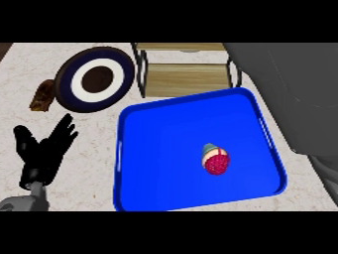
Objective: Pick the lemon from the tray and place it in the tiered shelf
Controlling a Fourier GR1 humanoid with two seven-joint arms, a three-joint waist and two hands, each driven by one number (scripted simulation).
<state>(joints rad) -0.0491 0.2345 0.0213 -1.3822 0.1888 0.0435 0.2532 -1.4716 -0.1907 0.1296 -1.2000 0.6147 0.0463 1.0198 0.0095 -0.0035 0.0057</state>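
A blue tray [139, 149] lies on the counter in the middle of the head view. In it, right of centre, sits a small cupcake with a pinkish-red top and a cream and teal side. It does not look like a yellow lemon. Behind the tray stands the tiered shelf [186, 74], with wooden boards in a black frame. My left hand [43, 149] rests open at the lower left, fingers up, apart from the tray. A large grey part of my right arm [303, 94] fills the right side. Its hand does not show.
A round plate [94, 79] with navy, white and brown rings lies at the back left, beside the shelf. A small brown item [44, 95] lies left of the plate. The pale marble counter [91, 188] spreads left of the tray.
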